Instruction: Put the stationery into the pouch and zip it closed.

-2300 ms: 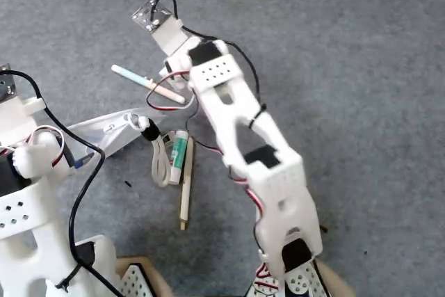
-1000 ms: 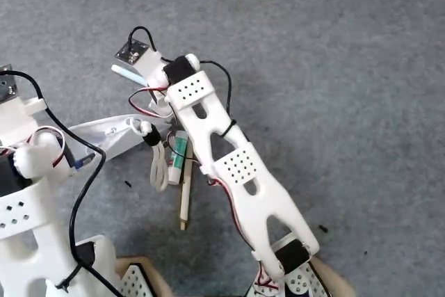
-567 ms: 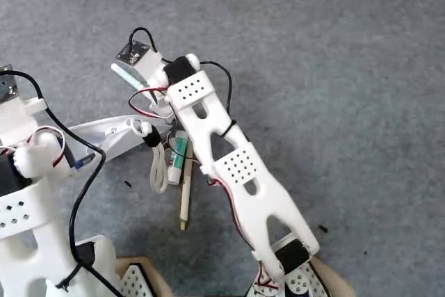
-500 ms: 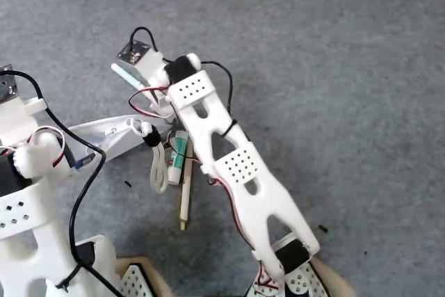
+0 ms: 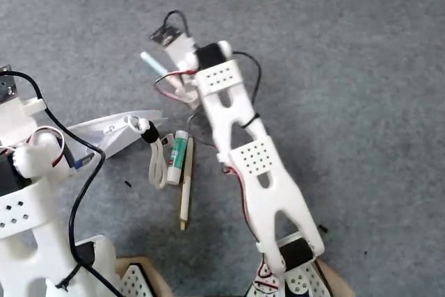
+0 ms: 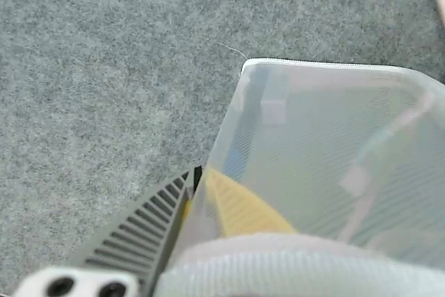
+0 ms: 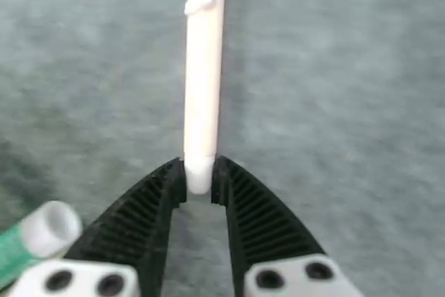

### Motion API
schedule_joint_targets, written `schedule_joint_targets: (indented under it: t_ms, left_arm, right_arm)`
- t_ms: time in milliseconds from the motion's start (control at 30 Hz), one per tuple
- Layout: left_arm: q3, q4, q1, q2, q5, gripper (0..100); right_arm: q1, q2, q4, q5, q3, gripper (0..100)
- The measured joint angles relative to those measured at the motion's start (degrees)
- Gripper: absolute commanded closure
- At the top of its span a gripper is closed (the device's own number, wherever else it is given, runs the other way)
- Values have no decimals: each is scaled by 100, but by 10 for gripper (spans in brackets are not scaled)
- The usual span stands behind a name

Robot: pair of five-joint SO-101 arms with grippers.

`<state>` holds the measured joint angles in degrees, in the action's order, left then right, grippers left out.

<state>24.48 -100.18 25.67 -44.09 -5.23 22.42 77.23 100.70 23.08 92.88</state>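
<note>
My right gripper (image 7: pixel 199 175) is shut on one end of a cream pen (image 7: pixel 204 67) with a light blue tip, holding it off the carpet. From above, the pen (image 5: pixel 156 65) sticks out up-left of this gripper (image 5: pixel 179 90). A translucent pouch (image 5: pixel 115 133) lies at the left, one edge pinched in my left gripper (image 6: pixel 200 176), which is shut on the pouch (image 6: pixel 327 144). A green glue stick (image 5: pixel 179 154) and a wooden pencil (image 5: pixel 185 189) lie side by side on the carpet below the right gripper. The glue stick's white cap (image 7: pixel 42 231) sits beside the right gripper's fingers.
A coiled white cable with a black tie lies by the pouch's corner next to the glue stick. Grey carpet (image 5: pixel 348 88) covers the table, bare to the right and far side. The arm bases stand at the near edge.
The right gripper closed on the pen where it lay and has carried it up and to the right. The left arm, pouch, glue stick and pencil have stayed put.
</note>
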Motion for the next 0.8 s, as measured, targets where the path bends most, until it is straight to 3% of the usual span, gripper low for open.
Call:
schedule_joint_targets:
  t_ms: [200, 800]
  left_arm:
    - [0, 0, 0, 0, 0, 972]
    - [18, 0, 0, 0, 0, 972]
  right_arm:
    - [-448, -255, 9, 0, 9, 986]
    - [-492, -2884, 35, 0, 9, 986]
